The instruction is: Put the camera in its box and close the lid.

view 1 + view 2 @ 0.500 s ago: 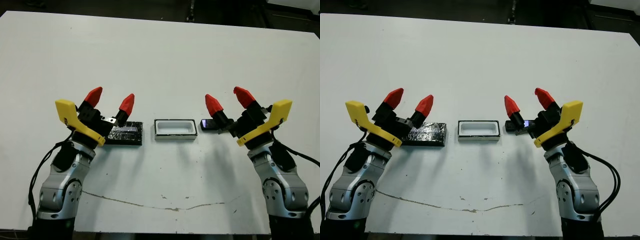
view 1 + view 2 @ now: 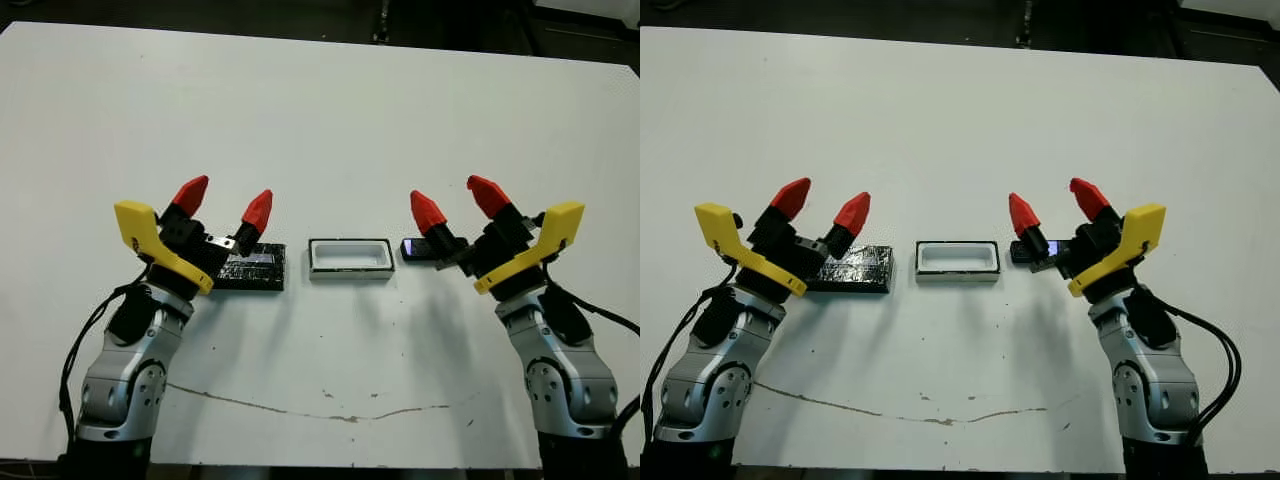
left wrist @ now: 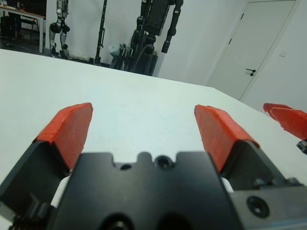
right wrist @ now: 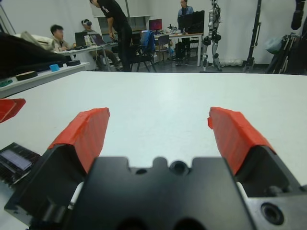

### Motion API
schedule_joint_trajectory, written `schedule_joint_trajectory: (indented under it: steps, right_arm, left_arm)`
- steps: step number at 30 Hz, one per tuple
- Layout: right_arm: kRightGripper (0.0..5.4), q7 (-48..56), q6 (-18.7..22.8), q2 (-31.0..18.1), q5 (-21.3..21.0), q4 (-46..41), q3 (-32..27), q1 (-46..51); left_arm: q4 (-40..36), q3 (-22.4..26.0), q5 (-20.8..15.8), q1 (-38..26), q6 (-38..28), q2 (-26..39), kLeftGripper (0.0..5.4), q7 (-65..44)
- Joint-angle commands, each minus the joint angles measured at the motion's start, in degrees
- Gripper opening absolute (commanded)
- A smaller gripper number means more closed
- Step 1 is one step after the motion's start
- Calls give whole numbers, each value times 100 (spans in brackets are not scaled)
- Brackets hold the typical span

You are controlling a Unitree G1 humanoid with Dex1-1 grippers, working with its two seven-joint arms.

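The box (image 2: pixel 349 257), a shallow white-lined tray with a shiny rim, lies open at the table's middle. The lid (image 2: pixel 255 268), a glossy black slab, lies flat to its left. My left gripper (image 2: pixel 224 200) hovers open over the lid's left end, holding nothing. The camera (image 2: pixel 413 248), a slim black bar with a bluish glint, lies just right of the box; part of it is behind my right gripper (image 2: pixel 455 200). That gripper is open above and slightly right of it. The right wrist view shows the lid beside one finger.
White table (image 2: pixel 330 120) stretches bare behind the objects. A thin dark crack line (image 2: pixel 320 412) runs across the table near its front edge. Beyond the table, the wrist views show people at desks (image 4: pixel 115 28), stands and a humanoid robot (image 3: pixel 156 24).
My left gripper has drifted very slightly right and down over the lid. The right arm, camera, box and lid are where they were.
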Motion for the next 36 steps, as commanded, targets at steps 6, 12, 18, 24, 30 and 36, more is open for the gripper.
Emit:
schedule_joint_trajectory:
  steps: [6, 12, 18, 24, 30, 36]
  right_arm:
    - [538, 2011, 531, -2400, -27, 1525, -380, -1779]
    - [538, 4447, 264, -3190, -474, 3587, 417, -3270]
    - [538, 6065, -611, -3268, -1290, 4536, 1271, -3883]
    - [538, 6503, -877, -3161, -1708, 5013, 2143, -4159]
    - [538, 6503, -959, -2994, -1948, 5199, 2582, -4151]
    - [538, 6489, -1094, -2791, -2204, 5288, 2526, -4073]
  left_arm:
    - [-6, 46, 21, 68, 17, 45, 540, -17]
    - [24, 29, 89, 62, -46, 31, 540, -8]
    - [8, 52, 40, 32, 3, 10, 540, 14]
    - [1, 68, 32, -2, 32, 21, 540, 24]
    - [-28, 46, 67, 2, 53, 49, 540, 51]
    - [3, 51, 59, 7, -6, 48, 540, -2]
